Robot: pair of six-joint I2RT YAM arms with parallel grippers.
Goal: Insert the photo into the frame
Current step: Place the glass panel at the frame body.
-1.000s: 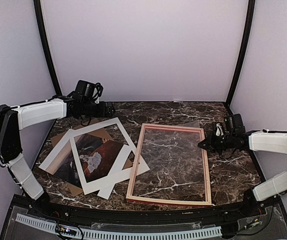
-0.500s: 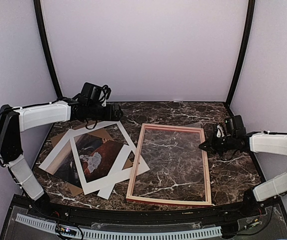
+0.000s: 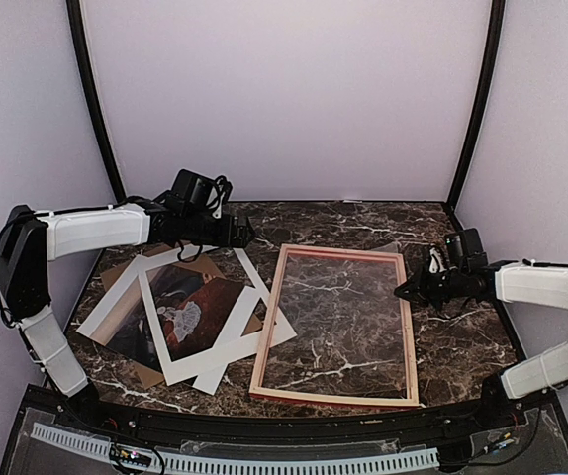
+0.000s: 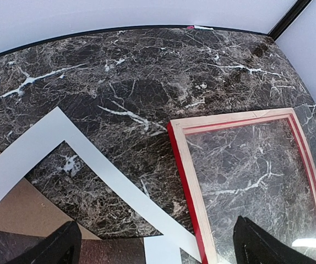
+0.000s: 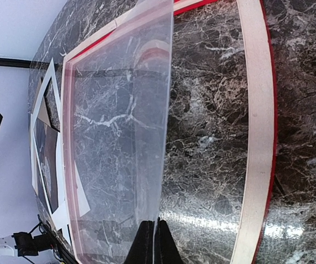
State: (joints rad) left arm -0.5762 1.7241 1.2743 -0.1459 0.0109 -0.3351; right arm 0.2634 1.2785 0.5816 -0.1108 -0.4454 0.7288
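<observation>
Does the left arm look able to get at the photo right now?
Probably, for reaching: the open left gripper hovers just beyond the photo, nothing between them. But the white mat overlaps the photo, so grabbing an edge cleanly looks doubtful.

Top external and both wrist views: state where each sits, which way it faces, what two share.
Top external: high behind the bases, looking down at the table; left hand and right hand show.
Left wrist: over the far left, facing the frame's corner and white mat; open fingertips show.
Right wrist: low beside the frame, looking along the clear pane its shut fingers pinch.
Shared: both wrist views see the frame.
</observation>
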